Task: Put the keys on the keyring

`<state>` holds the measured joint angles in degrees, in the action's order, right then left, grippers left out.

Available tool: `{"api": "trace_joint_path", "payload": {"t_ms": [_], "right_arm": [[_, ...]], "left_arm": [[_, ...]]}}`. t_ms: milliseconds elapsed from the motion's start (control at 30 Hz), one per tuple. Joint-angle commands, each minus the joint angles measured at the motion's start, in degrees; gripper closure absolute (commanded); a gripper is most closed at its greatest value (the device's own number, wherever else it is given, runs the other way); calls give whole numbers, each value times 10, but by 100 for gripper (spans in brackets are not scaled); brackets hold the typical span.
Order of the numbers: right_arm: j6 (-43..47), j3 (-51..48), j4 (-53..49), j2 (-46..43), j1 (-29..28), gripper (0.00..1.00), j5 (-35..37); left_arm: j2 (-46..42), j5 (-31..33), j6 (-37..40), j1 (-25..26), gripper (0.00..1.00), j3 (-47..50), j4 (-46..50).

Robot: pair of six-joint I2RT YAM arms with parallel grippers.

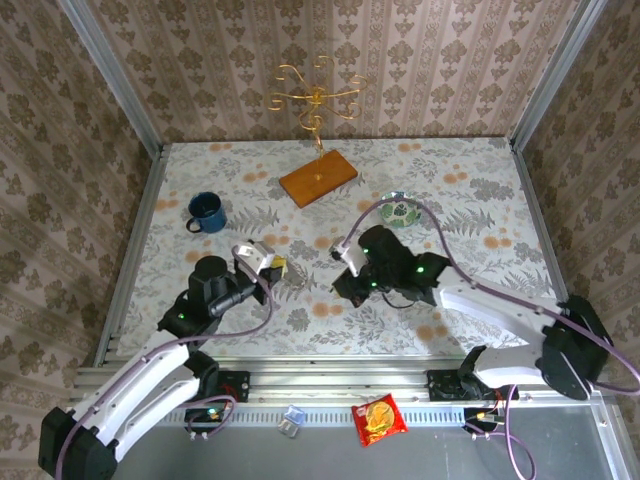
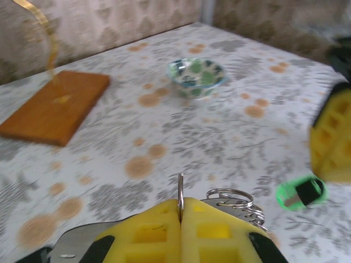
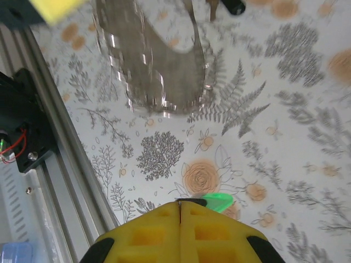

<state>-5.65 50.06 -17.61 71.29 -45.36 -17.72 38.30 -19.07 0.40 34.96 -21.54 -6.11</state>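
Observation:
My left gripper (image 2: 180, 205) is shut on a thin steel keyring (image 2: 180, 189), which stands upright between the yellow pads. A second coiled ring (image 2: 230, 196) and a flat silver piece hang just to its right. The green-headed key (image 2: 299, 193) is held beside them by the right gripper's yellow finger (image 2: 332, 142). In the right wrist view, my right gripper (image 3: 180, 205) is shut on the green-headed key (image 3: 218, 201), with a dark piece next to the head. The blurred silver keyring bundle (image 3: 159, 71) hangs ahead of it. I cannot pick out the black-headed key. From above, the left gripper (image 1: 272, 266) and right gripper (image 1: 343, 256) are close together.
A blue mug (image 1: 206, 212) stands at the left. The wooden base (image 1: 318, 178) with its gold wire stand sits at the back, and a green patterned bowl (image 1: 403, 210) lies behind the right arm. A red snack packet (image 1: 379, 418) lies on the near rail.

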Motion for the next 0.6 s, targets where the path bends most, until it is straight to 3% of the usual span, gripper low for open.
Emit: {"api": "trace_joint_path", "payload": {"t_ms": [0, 167, 567], "right_arm": [[81, -6, -45, -48, 13, 100, -39], [147, 9, -54, -89, 19, 100, -64], [309, -10, 21, -117, 16, 100, 3]], "left_arm": [[11, -87, 34, 23, 100, -7, -81], [47, -126, 38, 52, 100, -6, -134], [123, -141, -19, 77, 100, -35, -153]]}}
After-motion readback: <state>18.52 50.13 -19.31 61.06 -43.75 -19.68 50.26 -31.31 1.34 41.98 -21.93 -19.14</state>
